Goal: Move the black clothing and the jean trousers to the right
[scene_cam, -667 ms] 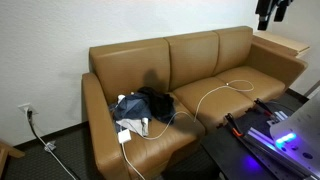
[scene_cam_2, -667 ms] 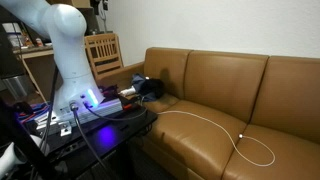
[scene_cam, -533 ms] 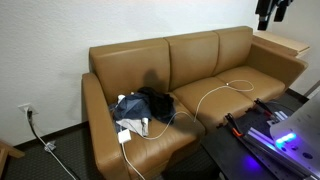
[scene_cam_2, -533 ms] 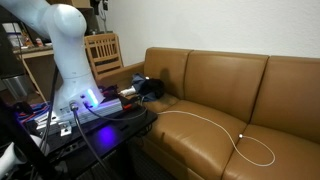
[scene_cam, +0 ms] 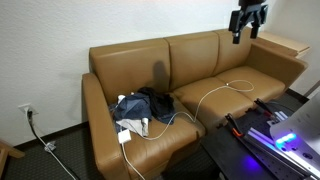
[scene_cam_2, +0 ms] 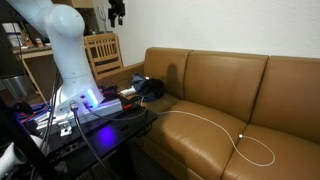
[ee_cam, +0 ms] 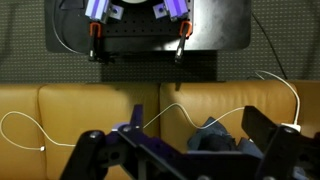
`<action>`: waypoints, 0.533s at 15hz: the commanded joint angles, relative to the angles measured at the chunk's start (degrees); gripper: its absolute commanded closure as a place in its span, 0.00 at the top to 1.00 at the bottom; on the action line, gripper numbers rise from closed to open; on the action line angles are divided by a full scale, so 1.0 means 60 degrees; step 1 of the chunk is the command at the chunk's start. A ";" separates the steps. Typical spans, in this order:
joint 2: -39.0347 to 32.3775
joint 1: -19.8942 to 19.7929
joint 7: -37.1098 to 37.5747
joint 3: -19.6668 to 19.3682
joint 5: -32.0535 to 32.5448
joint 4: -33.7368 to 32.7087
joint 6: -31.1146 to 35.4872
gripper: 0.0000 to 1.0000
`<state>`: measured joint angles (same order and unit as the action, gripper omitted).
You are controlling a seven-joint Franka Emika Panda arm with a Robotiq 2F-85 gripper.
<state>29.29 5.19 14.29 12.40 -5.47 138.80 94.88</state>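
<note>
A pile of black clothing (scene_cam: pixel 158 101) and blue jean trousers (scene_cam: pixel 129 108) lies on one end seat of the brown couch (scene_cam: pixel 200 60). The pile also shows in an exterior view (scene_cam_2: pixel 150 87) and in the wrist view (ee_cam: pixel 215 136). My gripper (scene_cam: pixel 245 18) hangs high in the air above the pile's end of the couch. It also shows at the top of an exterior view (scene_cam_2: pixel 117 12). In the wrist view its jaws (ee_cam: pixel 185 160) are wide open and empty.
A long white cable (scene_cam: pixel 215 95) runs across the seats from the pile to the far end cushion. A white charger (scene_cam: pixel 125 136) lies at the seat front. A wooden chair (scene_cam_2: pixel 103 52) stands beside the couch. The robot base and black table (scene_cam_2: pixel 90 110) are in front.
My gripper has moved lower and forward toward the couch's backrest, and now enters the top of the view with the wooden chair. The clothes have not moved.
</note>
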 commanded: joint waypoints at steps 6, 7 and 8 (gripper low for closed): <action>-0.4326 -0.0030 0.0885 -0.0403 -0.0112 -0.0341 0.4470 1.00; -0.4290 0.0007 0.0791 -0.0458 -0.0204 -0.0350 0.4440 1.00; -0.3875 0.0010 0.0613 -0.0534 -0.0321 -0.0335 0.4085 1.00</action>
<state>4.14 4.57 18.93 10.64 -5.86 138.38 122.02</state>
